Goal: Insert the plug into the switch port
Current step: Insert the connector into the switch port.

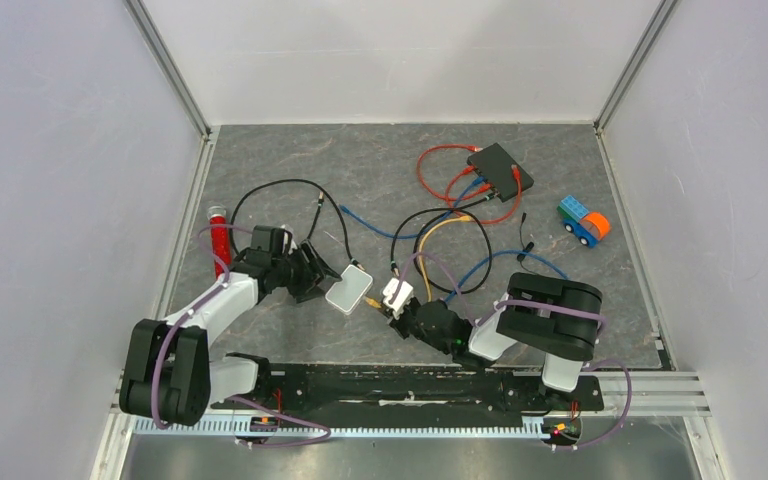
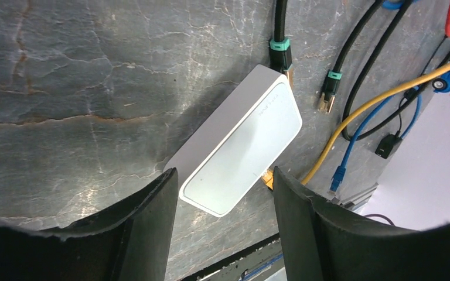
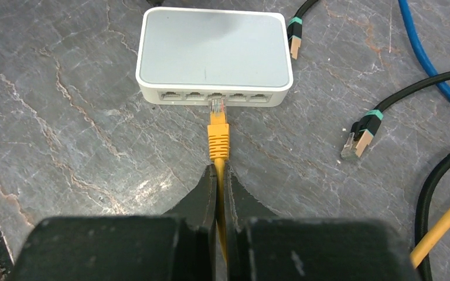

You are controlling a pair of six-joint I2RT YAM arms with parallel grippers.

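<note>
The white switch point(image 3: 214, 55) lies flat on the grey mat with its row of ports facing my right gripper. My right gripper point(image 3: 219, 167) is shut on the yellow cable just behind the yellow plug point(image 3: 218, 133). The plug's clear tip sits at the mouth of the middle port; how deep it sits cannot be told. My left gripper point(image 2: 225, 187) is open, its fingers standing on either side of one end of the switch point(image 2: 240, 140) without touching it. From above, the left gripper point(image 1: 318, 280) and right gripper point(image 1: 392, 305) flank the switch point(image 1: 349, 291).
Two black cables with teal-collared plugs point(image 3: 360, 132) point(image 3: 295, 35) lie near the switch, beside a blue cable point(image 3: 428, 58). A black hub point(image 1: 501, 170) with red cables sits at the back right, a toy truck point(image 1: 584, 220) beside it. A red tube point(image 1: 220, 240) lies at the left.
</note>
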